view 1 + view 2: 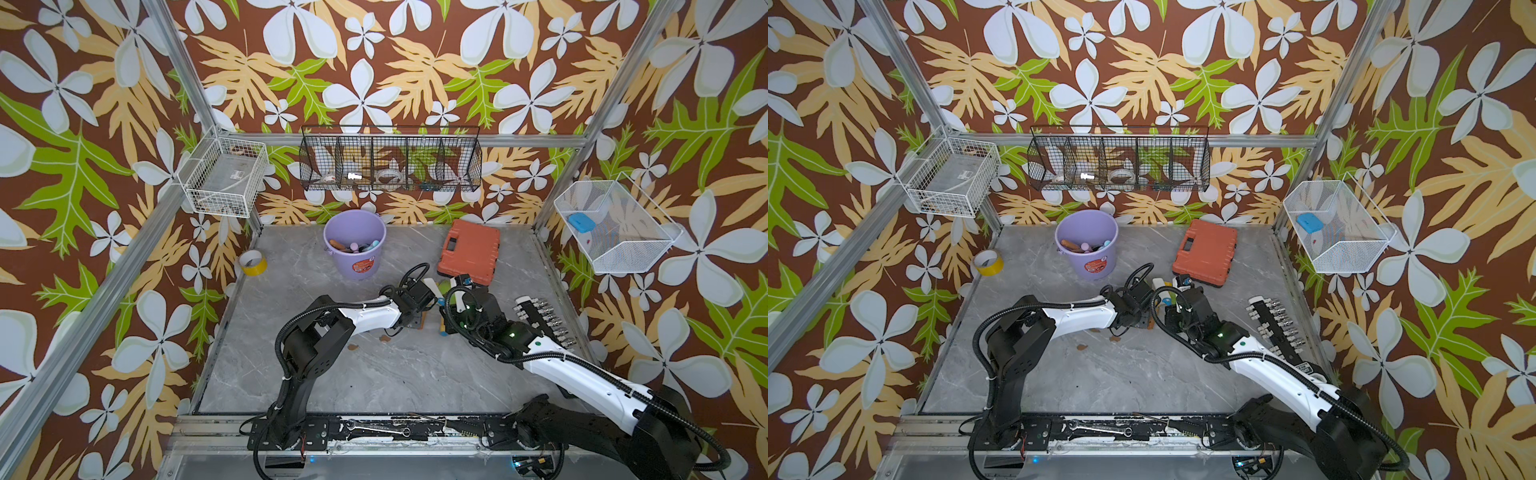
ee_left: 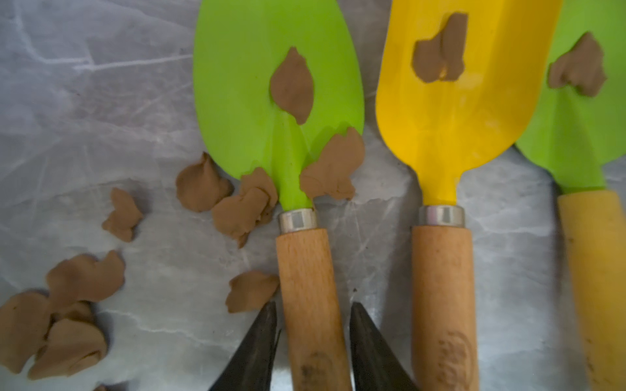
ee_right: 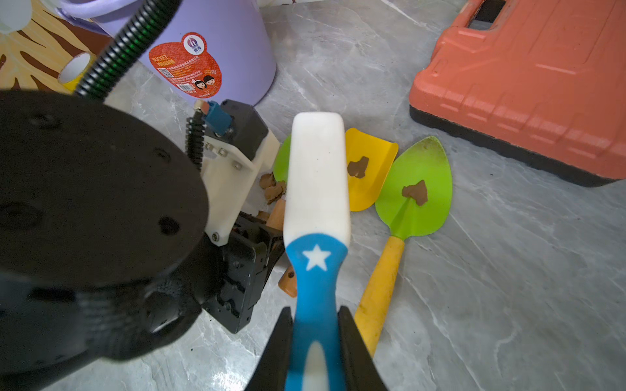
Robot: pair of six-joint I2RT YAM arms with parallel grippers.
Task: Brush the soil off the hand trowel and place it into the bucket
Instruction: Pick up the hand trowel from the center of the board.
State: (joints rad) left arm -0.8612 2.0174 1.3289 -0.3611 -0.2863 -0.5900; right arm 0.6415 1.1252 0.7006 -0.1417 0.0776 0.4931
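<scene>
The green trowel [image 2: 237, 84] lies flat on the tabletop [image 1: 374, 374], with brown soil [image 2: 293, 86] stuck on its blade and loose beside it. The left end effector [image 2: 313, 304] is spread, 1 finger on each side of its wooden handle. The right end effector [image 3: 315, 309] pinches a blue-white brush [image 3: 316, 176]. The purple bucket [image 1: 345, 262] stands apart.

Clutter around the grey tabletop [image 1: 374, 374]
Orange-red tool case [image 1: 469, 253] lies back right, yellow tape roll [image 1: 252, 262] at the left edge, socket rail [image 1: 544, 322] along the right edge.
</scene>
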